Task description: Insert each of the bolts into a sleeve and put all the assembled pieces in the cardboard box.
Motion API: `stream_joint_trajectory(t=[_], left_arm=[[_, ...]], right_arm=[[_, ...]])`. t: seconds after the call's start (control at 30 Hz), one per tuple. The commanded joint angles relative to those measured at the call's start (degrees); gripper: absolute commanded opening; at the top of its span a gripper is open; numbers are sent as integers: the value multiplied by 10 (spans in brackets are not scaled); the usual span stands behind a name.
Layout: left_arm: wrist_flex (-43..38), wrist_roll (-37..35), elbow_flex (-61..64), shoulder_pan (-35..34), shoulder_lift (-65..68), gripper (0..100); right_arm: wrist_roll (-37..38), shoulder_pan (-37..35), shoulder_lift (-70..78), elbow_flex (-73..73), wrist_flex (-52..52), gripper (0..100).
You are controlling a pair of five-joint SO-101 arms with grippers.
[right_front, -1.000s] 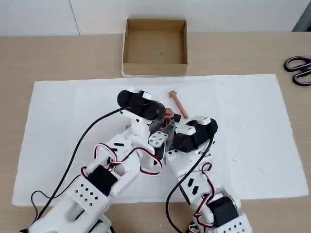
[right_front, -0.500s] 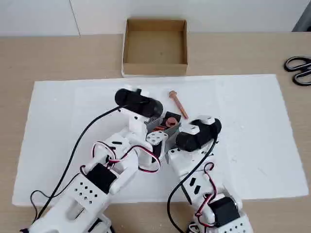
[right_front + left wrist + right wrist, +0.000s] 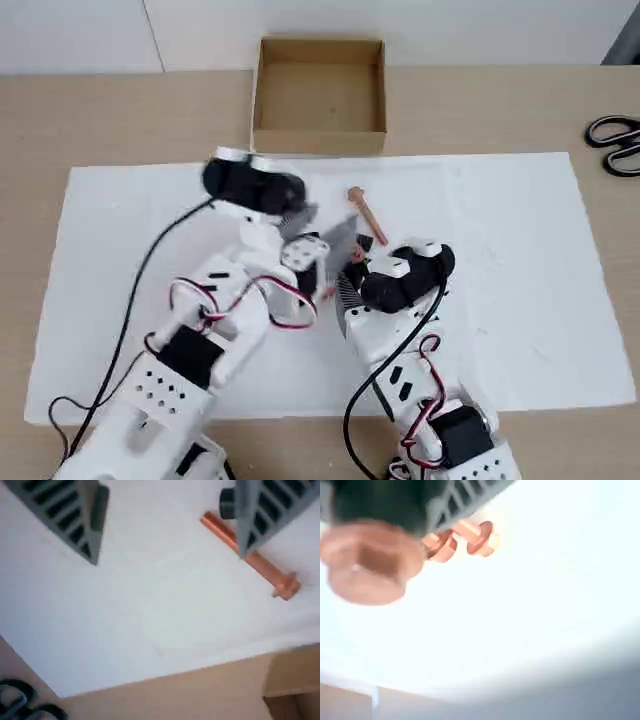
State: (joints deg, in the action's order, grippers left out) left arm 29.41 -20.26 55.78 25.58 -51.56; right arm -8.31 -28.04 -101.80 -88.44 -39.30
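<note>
A loose copper bolt point(image 3: 367, 215) lies on the white foam sheet point(image 3: 520, 260) below the cardboard box point(image 3: 320, 132). My left gripper point(image 3: 322, 228) hovers open just left of it; in the left wrist view the bolt point(image 3: 250, 557) lies partly behind one finger of the left gripper point(image 3: 167, 557). My right gripper point(image 3: 352, 262) sits lower at mid-sheet, shut on a copper bolt piece whose hex head point(image 3: 362, 562) looms close in the right wrist view. Small copper pieces point(image 3: 465, 537) rest on the sheet beyond it.
Black scissors point(image 3: 615, 145) lie on the wooden table at the far right, off the sheet. The box interior holds nothing. Both arms crowd the sheet's centre; its left and right ends are bare.
The two grippers were pressed together at mid-sheet around a copper piece. The left gripper has let go, opened and swung up and left; the right one keeps the piece.
</note>
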Motion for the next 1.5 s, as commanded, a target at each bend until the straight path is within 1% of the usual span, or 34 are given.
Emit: stream_joint_trajectory(t=[0.0,0.1,0.17,0.23,0.3,0.37,0.43,0.5,0.57,0.67,0.83,1.03,1.27,1.47], left_arm=[[3,4,-36,-87,-9,174],[7,4,-41,-175,-9,175],[29,4,-42,-232,-9,176],[59,4,-41,-273,-9,177],[89,5,-39,-299,-9,177],[120,28,-39,-314,-9,177],[139,70,-37,-316,-9,177],[148,88,-37,-317,-8,177],[149,90,-37,-317,-8,177],[147,90,-37,-317,-8,177],[146,91,-36,-317,-5,177],[146,91,-15,-317,-7,177],[146,91,0,-320,-7,177],[146,91,0,-318,-7,177]], right_arm=[[1,6,0,3,8,4],[6,26,0,-3,8,4],[33,64,0,-4,7,3],[57,104,0,3,-11,3],[68,138,0,25,-35,3],[70,159,1,59,-52,3],[70,164,10,96,-50,3],[71,164,46,142,-38,3],[71,165,121,200,-19,3],[71,177,284,317,15,3],[68,182,594,556,98,3],[68,181,921,834,188,3],[68,168,1213,1115,203,3],[68,152,1409,1294,202,3]])
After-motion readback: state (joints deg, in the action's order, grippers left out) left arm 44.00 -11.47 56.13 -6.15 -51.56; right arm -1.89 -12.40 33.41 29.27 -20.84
